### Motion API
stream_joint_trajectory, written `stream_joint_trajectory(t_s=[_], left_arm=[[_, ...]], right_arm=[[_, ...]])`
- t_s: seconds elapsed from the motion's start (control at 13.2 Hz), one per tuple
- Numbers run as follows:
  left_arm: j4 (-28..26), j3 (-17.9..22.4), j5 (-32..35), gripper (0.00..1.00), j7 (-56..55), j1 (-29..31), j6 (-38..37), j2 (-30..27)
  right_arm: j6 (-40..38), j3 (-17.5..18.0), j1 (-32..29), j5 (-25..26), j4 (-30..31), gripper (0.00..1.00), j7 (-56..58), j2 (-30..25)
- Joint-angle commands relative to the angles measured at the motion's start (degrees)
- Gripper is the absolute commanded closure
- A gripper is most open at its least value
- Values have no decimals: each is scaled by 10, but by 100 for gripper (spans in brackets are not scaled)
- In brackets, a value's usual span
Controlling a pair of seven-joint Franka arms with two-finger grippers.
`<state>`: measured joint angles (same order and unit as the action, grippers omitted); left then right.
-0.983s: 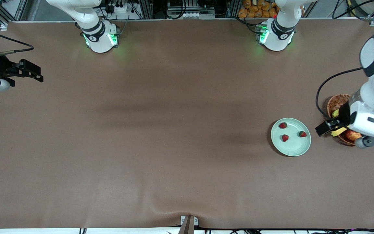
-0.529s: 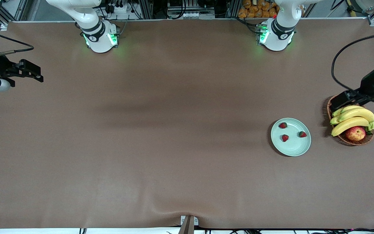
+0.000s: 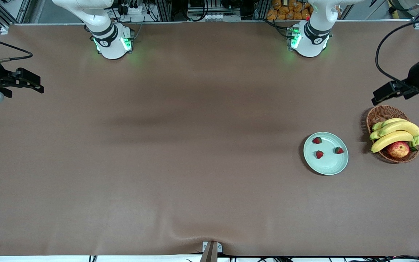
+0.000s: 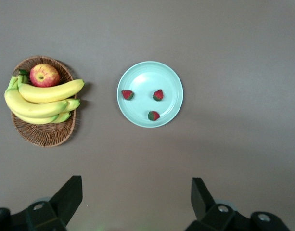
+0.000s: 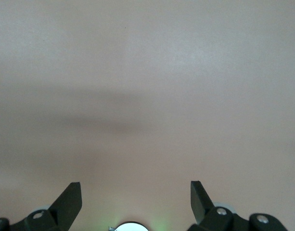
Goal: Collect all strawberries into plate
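Three strawberries lie in the pale mint-green plate (image 3: 326, 167): one (image 3: 317, 140) toward the robots, one (image 3: 319, 154) nearer the front camera, one (image 3: 339, 150) toward the basket. The left wrist view shows the plate (image 4: 137, 77) and the berries (image 4: 127, 95), (image 4: 158, 95), (image 4: 153, 115) from high up. My left gripper (image 3: 386, 94) hangs open and empty in the air over bare table by the basket's rim; its fingers (image 4: 70, 192) frame bare cloth, gripper (image 4: 136, 192). My right gripper (image 3: 31, 80) waits open over the right arm's end of the table, gripper (image 5: 135, 192).
A brown wicker basket (image 3: 378, 115) with bananas (image 3: 395, 133) and a red-yellow apple (image 3: 398, 149) stands beside the plate, toward the left arm's end. It also shows in the left wrist view as basket (image 4: 41, 137). The brown cloth has a ripple near the front edge (image 3: 209, 236).
The left arm has risen and drawn back from over the basket toward its end of the table, uncovering the bananas and apple. The right gripper shifted slightly outward. The strawberries stayed put.
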<state>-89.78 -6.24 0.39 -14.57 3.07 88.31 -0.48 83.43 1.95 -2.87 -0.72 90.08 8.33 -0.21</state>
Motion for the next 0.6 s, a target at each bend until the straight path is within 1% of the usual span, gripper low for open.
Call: stream_joint_trajectory(t_s=[0.0, 0.15, 0.23, 0.3, 0.38, 0.53], left_arm=[[-59, 10, -10, 0, 10, -7, 4, -67], [-58, 14, -8, 0, 16, -8, 5, -72], [-55, 36, -7, 0, 53, -18, 3, -71], [-49, 74, -7, 0, 119, -45, 2, -66], [-39, 100, -10, 0, 155, -53, 1, -59], [-18, 101, -9, 0, 154, -59, -11, -50]], right_arm=[[7, 4, -14, 1, 10, 0, -1, -11], [10, 4, -17, 1, 9, 0, -9, -11], [11, 4, -18, 1, 9, 0, -12, -11], [10, 4, -24, 1, 9, 0, -13, -11], [9, 4, -28, 0, 9, 0, -13, -11], [7, 4, -31, 0, 10, 0, -13, -11]])
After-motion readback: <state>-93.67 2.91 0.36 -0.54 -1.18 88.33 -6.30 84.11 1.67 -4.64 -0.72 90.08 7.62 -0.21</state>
